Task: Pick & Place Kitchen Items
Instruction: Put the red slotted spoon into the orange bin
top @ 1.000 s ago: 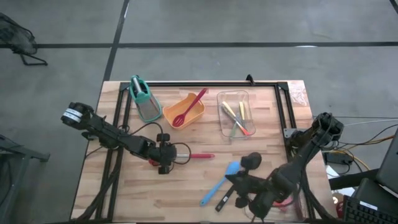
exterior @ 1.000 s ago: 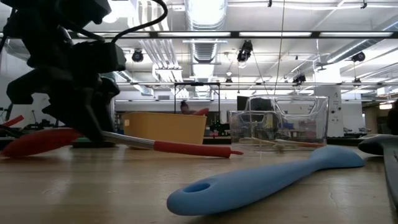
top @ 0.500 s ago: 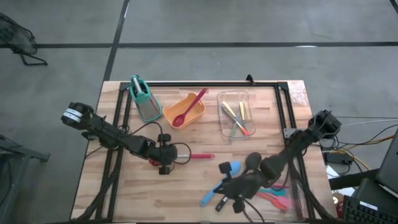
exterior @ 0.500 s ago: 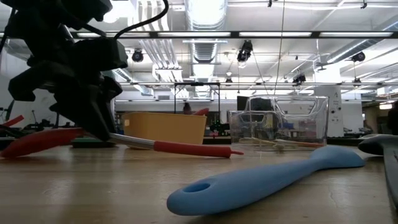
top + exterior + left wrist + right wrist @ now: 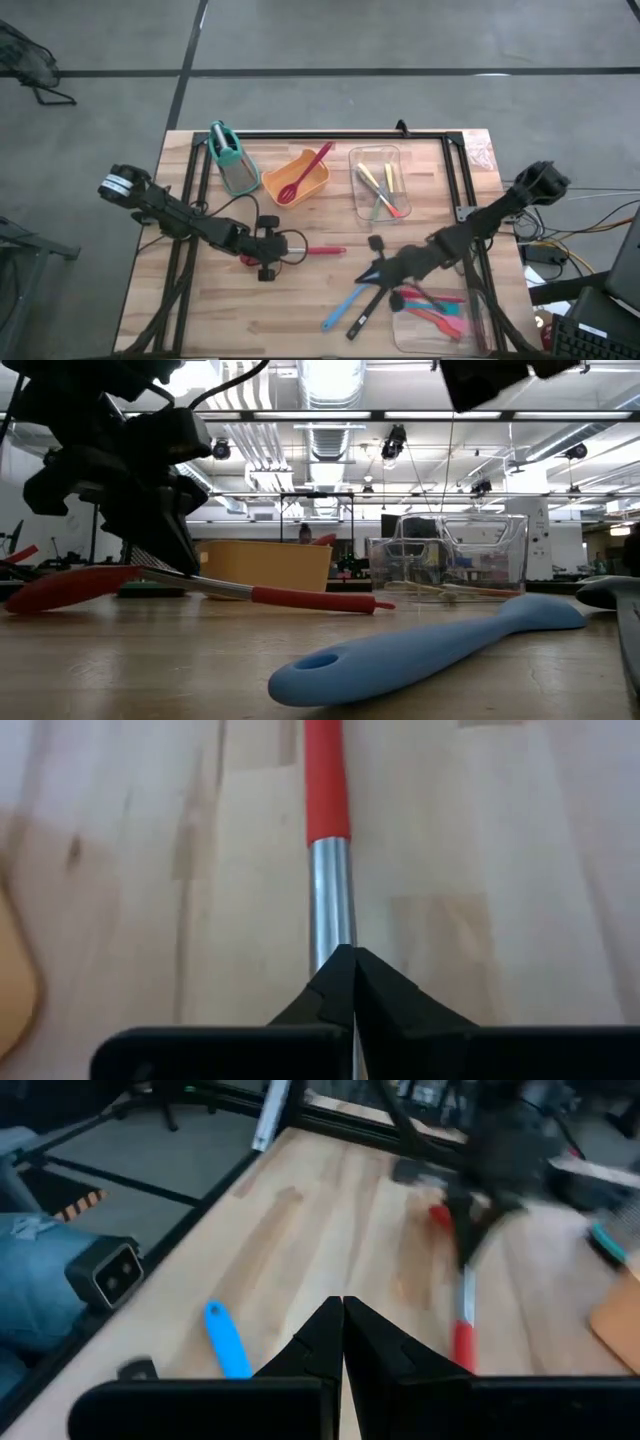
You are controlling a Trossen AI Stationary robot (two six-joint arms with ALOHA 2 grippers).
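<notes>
High view: the left gripper (image 5: 268,245) is shut just over the metal shaft of the red-handled spatula (image 5: 318,251), whose handle runs away from it toward the table's middle. The right gripper (image 5: 377,272), fingers pressed together and holding nothing, hovers just above the upper end of the blue spatula (image 5: 343,305); a black-handled utensil (image 5: 362,316) lies beside that. Farther off, a red spoon (image 5: 306,171) lies in the orange tub (image 5: 297,178).

Low view: the left gripper (image 5: 170,555) is shut beside the spatula (image 5: 200,586) near its blade, that end resting on the table.

Left wrist view: closed fingers (image 5: 340,982) meet over the steel shaft (image 5: 331,900).

Right wrist view: shut fingertips (image 5: 338,1330), blue spatula (image 5: 227,1341) just beside them.
</notes>
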